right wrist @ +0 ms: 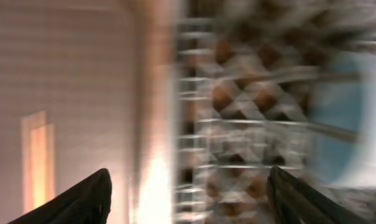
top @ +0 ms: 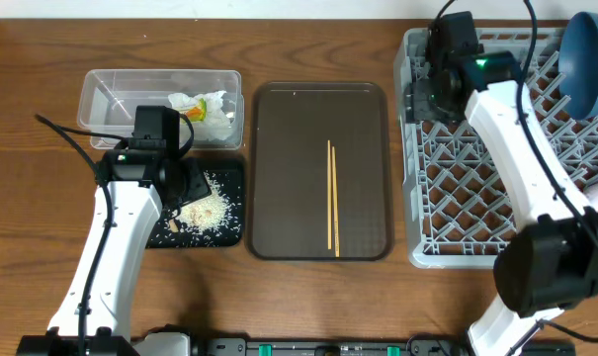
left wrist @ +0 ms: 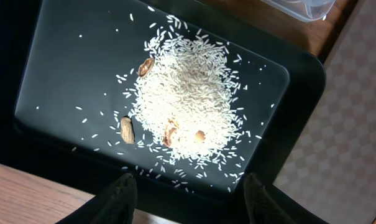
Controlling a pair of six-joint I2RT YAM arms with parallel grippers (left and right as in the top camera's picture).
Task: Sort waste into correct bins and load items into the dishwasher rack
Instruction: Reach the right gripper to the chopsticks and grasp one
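Note:
Loose rice [left wrist: 188,93] lies heaped in the black tray [left wrist: 63,68]. My left gripper [left wrist: 191,202] hovers open over the tray's near edge, holding nothing. The clear tub [top: 106,99] behind it holds a crumpled napkin [top: 215,111] and a yellow-green wrapper [top: 191,116]. The two chopsticks [top: 332,198] lie side by side on the brown serving tray [top: 318,109]. A dark blue plate [top: 585,59] stands in the far right corner of the grey rack [top: 457,218]. My right gripper [right wrist: 188,199] is open and empty at the rack's far left edge [top: 422,94]; its view is blurred by motion.
A few brown nut-like bits [left wrist: 127,129] lie among the rice. The black tray [top: 231,232] sits directly in front of the tub and against the serving tray's left side. The right arm [top: 516,148] crosses over the rack.

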